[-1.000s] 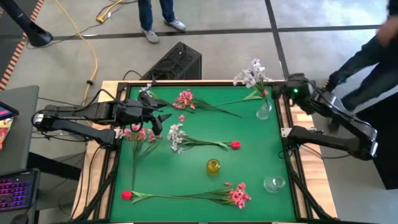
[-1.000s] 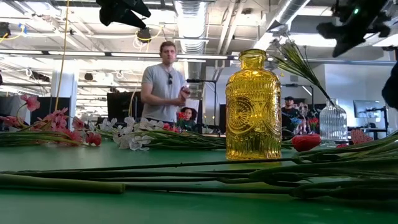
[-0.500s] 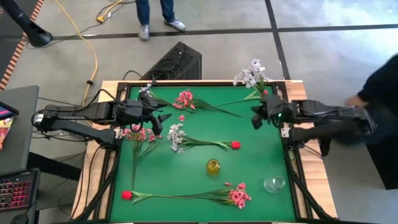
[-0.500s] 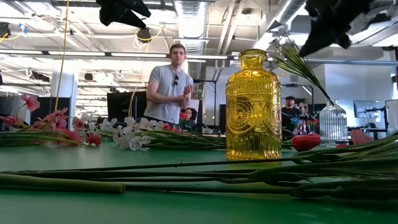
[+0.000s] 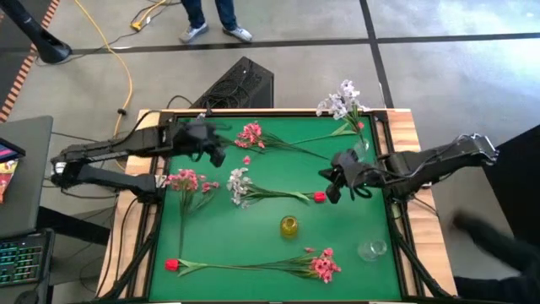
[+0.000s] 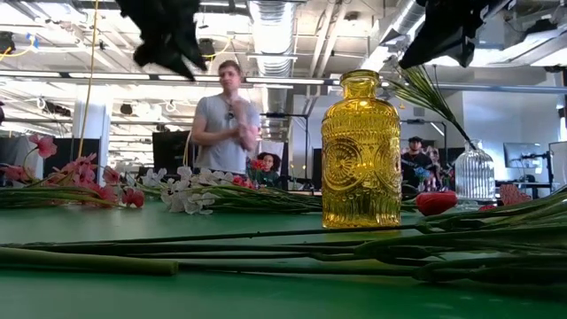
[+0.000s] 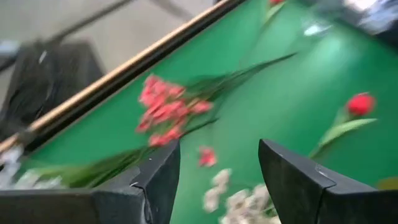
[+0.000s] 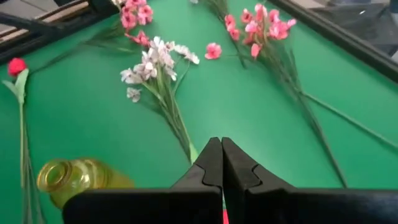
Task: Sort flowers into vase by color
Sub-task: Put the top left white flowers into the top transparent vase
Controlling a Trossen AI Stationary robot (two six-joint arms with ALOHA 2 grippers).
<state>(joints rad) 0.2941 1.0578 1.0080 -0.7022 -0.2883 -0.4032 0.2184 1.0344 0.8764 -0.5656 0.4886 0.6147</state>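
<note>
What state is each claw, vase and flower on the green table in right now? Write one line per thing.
Left claw: open, holding nothing, raised by the table's far left.
Right claw: shut, empty, raised near the red tulip.
Yellow vase: upright, empty.
Near clear vase: upright, empty.
Far clear vase: upright, holding a white spray.
Loose white spray: lying flat.
Pink sprays: lying flat.

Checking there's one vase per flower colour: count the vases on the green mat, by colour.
Yellow vase: 1
Clear vases: 2
Total: 3
</note>
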